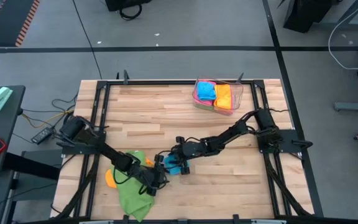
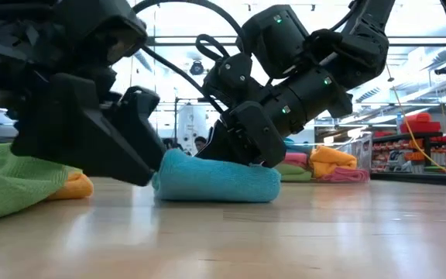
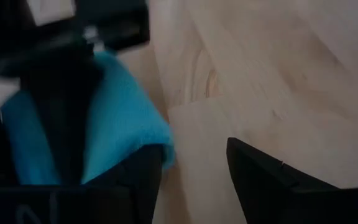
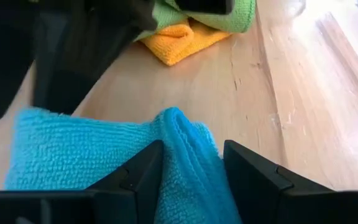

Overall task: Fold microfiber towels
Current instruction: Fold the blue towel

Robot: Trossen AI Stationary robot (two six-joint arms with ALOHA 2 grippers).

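Tabletop [image 1: 229,155]: wooden, both arms reaching in toward its near centre.

Tray [image 1: 236,99]: clear plastic, at the far edge, holding folded pink, blue and orange cloths. Well apart from the work.

Green towel [image 1: 132,190]: loose and spread at the near-left edge, under the left arm, with an orange towel [image 1: 110,177] touching its left side. Neither looks folded.

Blue towel [image 2: 215,180]: a compact folded bundle near the tabletop's near centre, between the two grippers. In the low view its long axis runs across the picture, a rounded fold at each end.

Right gripper [image 4: 191,171]: at the bundle's right end, jaws partly spread with a raised ridge of blue cloth standing between them. The fingers flank the cloth closely; a firm pinch cannot be confirmed, though contact looks likely.

Left gripper [image 3: 194,180]: at the bundle's left end. Jaws stand spread, with bare wood in the gap; the blue cloth lies just beside one finger, not between them.

Judgement: the fold on the blue towel appears nearly complete. The right arm is the one engaged with it. The left jaws sit off the bundle's end along its long axis, so any further pressing or release turns on the right gripper.
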